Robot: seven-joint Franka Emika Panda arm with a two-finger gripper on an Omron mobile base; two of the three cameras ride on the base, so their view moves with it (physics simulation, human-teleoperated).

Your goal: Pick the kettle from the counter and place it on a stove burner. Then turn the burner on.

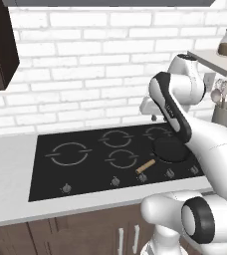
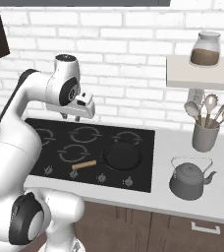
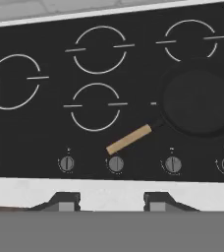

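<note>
The kettle [image 2: 188, 180] sits untouched on the counter [image 2: 217, 197], right of the cooktop [image 2: 138, 147] — the pick hasn't begun. The gripper [image 3: 104, 201] hovers over the cooktop, jaws parted and empty — it needs to swing right.

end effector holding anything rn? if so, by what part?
Nothing held. The end effector hangs open above the cooktop, fingers apart with nothing between them. The kettle sits on the counter.
</note>
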